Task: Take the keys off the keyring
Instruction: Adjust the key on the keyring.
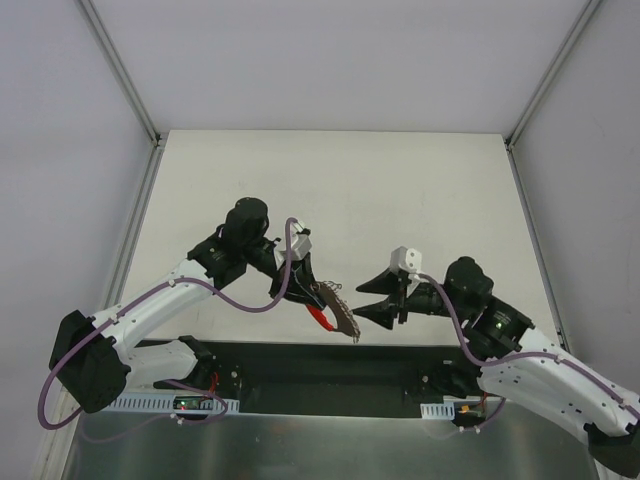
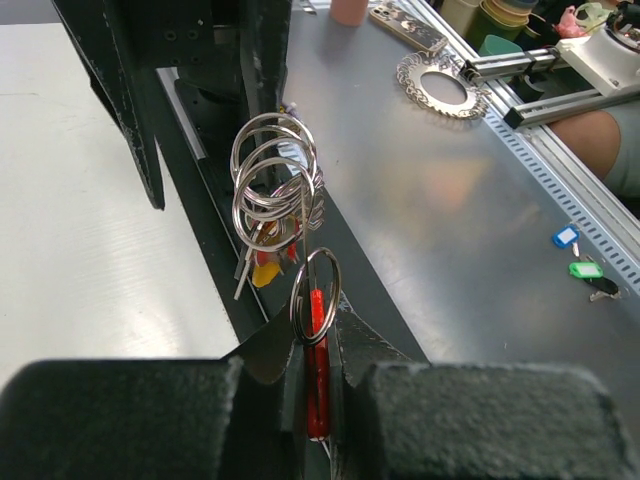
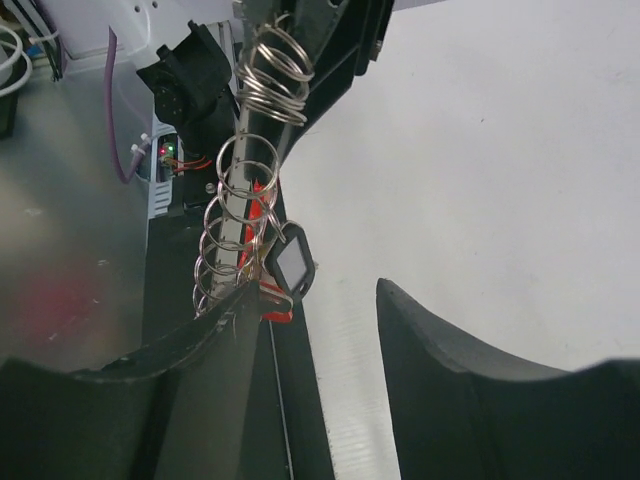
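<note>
Overhead, a white table [image 1: 400,180] is seen enclosed by pale walls [image 1: 320,50], with a grey metal sheet [image 1: 320,445] along its near edge. Both arms are stretched inward towards the table's near middle. The left gripper [image 1: 318,308] is clamped tight on the red plastic piece [image 2: 317,375] of the keyring [image 2: 315,285], held above the surface, with the keys [image 1: 345,315] bunched beside it. The right gripper [image 1: 368,300] is spread wide just right of the bunch; contact cannot be told.

Bright, even overhead light fills the white counter [image 1: 400,180], with only faint shadows. In both wrist views the nearest black fingers [image 2: 120,420] blur, and the metal panel [image 2: 450,220] carries soft glare.
</note>
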Controlling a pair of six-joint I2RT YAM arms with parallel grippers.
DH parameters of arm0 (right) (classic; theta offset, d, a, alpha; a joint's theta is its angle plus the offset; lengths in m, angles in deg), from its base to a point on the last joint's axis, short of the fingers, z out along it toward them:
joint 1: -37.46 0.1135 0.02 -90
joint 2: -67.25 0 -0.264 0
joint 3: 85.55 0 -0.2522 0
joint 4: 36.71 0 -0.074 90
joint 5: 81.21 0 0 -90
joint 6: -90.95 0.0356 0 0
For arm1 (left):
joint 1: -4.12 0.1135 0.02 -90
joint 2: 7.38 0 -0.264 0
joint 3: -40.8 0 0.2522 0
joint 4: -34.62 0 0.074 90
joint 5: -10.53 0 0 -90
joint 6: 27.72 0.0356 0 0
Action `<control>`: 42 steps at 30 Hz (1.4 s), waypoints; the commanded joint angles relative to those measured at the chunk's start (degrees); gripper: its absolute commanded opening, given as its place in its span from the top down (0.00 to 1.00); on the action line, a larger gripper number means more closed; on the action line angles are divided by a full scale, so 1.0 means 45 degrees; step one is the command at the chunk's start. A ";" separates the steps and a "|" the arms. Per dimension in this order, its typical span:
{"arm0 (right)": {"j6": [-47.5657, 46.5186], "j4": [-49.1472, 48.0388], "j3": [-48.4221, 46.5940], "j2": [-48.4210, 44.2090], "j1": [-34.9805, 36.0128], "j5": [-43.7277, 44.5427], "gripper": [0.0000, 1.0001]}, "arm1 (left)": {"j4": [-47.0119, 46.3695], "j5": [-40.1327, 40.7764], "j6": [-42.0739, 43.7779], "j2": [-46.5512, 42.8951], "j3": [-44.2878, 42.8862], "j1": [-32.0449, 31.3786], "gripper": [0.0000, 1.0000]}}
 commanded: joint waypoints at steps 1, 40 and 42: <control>-0.2159 -0.1582 -0.0035 0.0216 0.1286 0.1141 0.46 | -0.0603 -0.2260 0.0042 -0.0082 -0.0404 0.0094 1.00; -0.4056 0.0488 -0.2184 0.0003 0.3927 0.7861 0.99 | -0.0603 -0.2730 0.0023 0.0464 -0.0384 0.0465 1.00; -0.4075 0.0723 -0.2359 -0.0211 0.3947 0.7862 0.99 | -0.0603 -0.2730 0.0023 0.0658 -0.0598 0.0504 1.00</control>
